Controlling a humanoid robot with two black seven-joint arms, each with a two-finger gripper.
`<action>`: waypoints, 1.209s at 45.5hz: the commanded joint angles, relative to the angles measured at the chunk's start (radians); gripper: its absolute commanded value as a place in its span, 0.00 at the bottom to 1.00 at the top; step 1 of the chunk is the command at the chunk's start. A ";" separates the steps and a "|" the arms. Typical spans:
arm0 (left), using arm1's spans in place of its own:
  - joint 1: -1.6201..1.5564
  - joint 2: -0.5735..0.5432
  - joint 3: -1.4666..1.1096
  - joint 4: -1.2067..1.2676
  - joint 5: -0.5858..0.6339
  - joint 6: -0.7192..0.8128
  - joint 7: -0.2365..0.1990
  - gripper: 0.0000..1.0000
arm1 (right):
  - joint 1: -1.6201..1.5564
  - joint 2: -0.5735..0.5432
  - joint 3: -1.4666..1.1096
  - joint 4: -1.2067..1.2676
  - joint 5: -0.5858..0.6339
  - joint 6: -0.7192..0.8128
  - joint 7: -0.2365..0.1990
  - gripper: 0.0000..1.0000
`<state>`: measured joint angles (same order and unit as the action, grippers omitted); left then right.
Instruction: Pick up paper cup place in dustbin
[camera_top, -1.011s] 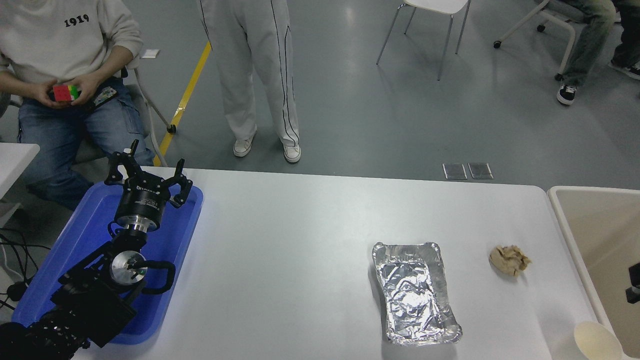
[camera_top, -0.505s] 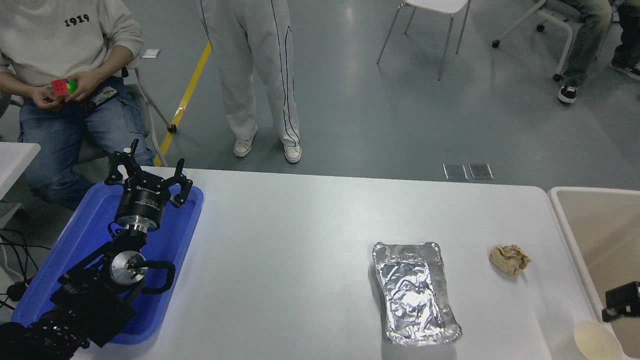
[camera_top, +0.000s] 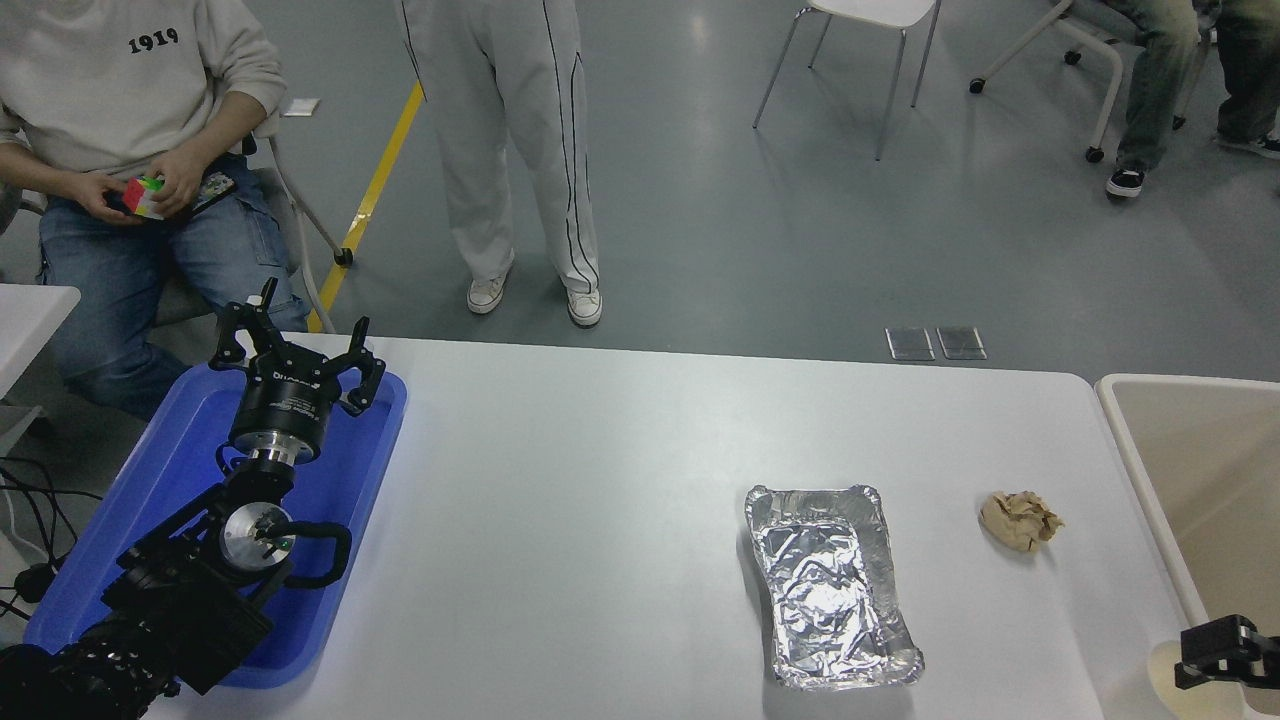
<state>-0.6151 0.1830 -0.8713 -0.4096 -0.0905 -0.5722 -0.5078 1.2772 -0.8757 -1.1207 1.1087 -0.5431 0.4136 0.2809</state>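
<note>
The paper cup (camera_top: 1168, 668) sat at the lower right corner of the frame, on the white table (camera_top: 600, 480) just beside the dustbin (camera_top: 1150, 480), which ran along the right edge. The right gripper (camera_top: 1222, 655) came in over the cup's rim; I could not tell how its fingers stood. A crumpled paper ball (camera_top: 1020, 520) and a foil tray (camera_top: 830, 590) lay left of it, apart from each other. At the lower left the parked left gripper (camera_top: 295, 350) hung with fingers spread over a blue tray (camera_top: 360, 470). Beyond the table was grey floor with a yellow line (camera_top: 375, 185), a seated person (camera_top: 130, 110), a standing person (camera_top: 510, 150) and a white chair (camera_top: 860, 30).
</note>
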 joint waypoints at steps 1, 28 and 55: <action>0.000 0.000 0.000 0.000 0.000 0.000 0.000 1.00 | -0.035 0.004 0.018 -0.012 0.009 -0.048 0.000 0.86; 0.000 0.000 0.000 0.000 0.000 0.000 0.000 1.00 | -0.041 0.009 0.018 0.013 0.020 0.019 0.001 0.00; 0.000 0.001 0.000 0.000 0.000 0.000 0.002 1.00 | 0.134 -0.049 -0.005 0.056 0.008 0.186 0.001 0.00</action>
<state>-0.6151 0.1829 -0.8713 -0.4096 -0.0906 -0.5722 -0.5076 1.2984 -0.8873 -1.1060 1.1324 -0.5240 0.5052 0.2823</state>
